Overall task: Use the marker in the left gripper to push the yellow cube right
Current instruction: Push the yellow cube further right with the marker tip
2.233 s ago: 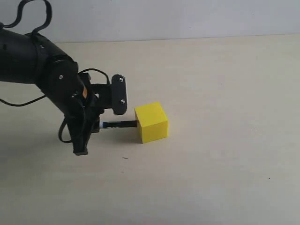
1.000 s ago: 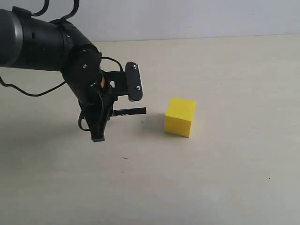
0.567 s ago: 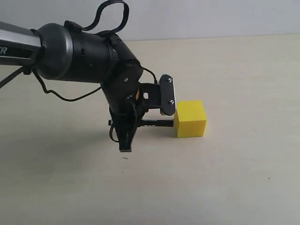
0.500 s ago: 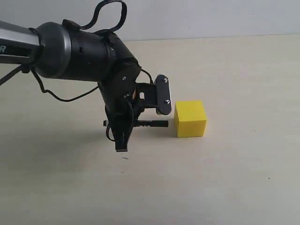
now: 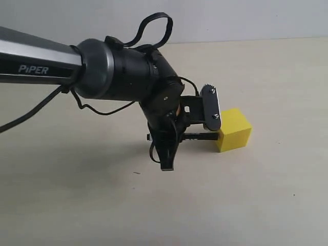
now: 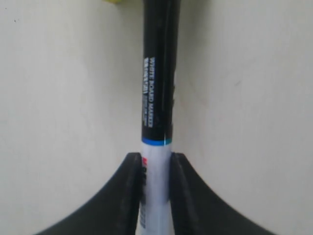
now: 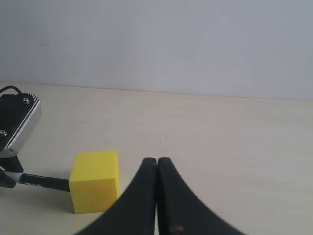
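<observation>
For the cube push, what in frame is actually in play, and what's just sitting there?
In play:
- marker, its end at the cube's side
- left gripper, clamped on the marker
- yellow cube

Not in play:
- right gripper, shut on nothing, apart from the cube
- table
- wall

Black arm, silver link (marked PiPER), looped cable

Desk: plain beige, matte, a few small dark specks, pale wall behind. Resting on it: yellow cube, right of centre, flat on one face.
</observation>
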You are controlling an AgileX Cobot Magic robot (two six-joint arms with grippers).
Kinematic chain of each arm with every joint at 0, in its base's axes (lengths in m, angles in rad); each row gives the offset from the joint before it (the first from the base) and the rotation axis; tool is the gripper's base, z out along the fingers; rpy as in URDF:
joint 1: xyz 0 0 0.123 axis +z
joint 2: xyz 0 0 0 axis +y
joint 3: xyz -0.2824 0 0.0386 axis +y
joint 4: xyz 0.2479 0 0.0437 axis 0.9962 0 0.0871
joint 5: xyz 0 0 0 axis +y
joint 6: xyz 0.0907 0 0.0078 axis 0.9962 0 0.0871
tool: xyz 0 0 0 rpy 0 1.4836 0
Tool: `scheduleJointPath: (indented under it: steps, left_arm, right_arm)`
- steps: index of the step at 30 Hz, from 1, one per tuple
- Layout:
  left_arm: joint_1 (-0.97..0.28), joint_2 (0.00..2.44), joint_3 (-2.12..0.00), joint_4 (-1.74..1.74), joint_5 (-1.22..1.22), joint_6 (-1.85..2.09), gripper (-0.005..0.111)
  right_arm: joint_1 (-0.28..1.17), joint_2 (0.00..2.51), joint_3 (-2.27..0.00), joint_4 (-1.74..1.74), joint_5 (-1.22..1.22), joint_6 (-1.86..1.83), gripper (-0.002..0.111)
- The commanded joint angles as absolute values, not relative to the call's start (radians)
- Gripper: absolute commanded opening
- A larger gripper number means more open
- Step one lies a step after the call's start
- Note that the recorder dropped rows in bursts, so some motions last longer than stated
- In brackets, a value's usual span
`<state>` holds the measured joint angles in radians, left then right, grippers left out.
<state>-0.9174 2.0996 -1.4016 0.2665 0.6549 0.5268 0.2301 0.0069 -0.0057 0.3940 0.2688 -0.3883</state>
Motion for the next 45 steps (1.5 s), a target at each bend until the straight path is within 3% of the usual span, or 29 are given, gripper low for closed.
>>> scheduleJointPath:
  steps: [1, 6, 12, 24, 36, 45]
  left_arm:
    - [-0.906, 2.105, -1.415, 0.279, 0.746, 0.514, 0.0]
    - [-0.883, 2.106, -1.415, 0.281, 0.774, 0.481, 0.0]
    - [-0.896, 2.124, -1.451, 0.273, 0.618, 0.488, 0.0]
    - [-0.878, 2.174, -1.529, 0.253, 0.804, 0.472, 0.0]
    - [-0.971, 2.176, -1.546, 0.194, 0.703, 0.52, 0.0]
    - [-0.936, 2.176, -1.546, 0.194, 0.802, 0.448, 0.0]
  right_arm:
    - [0.225, 0.0, 0.0, 0.393, 0.264, -0.391, 0.0]
    - [0.225, 0.0, 0.0, 0.393, 0.264, -0.391, 0.0]
    - [0.225, 0.0, 0.0, 0.393, 0.264, -0.391, 0.0]
    - [0.225, 0.0, 0.0, 0.393, 0.264, -0.391, 0.0]
    - [0.225, 0.0, 0.0, 0.393, 0.264, -0.391, 0.0]
    - [0.225, 0.0, 0.0, 0.393, 0.264, -0.391, 0.0]
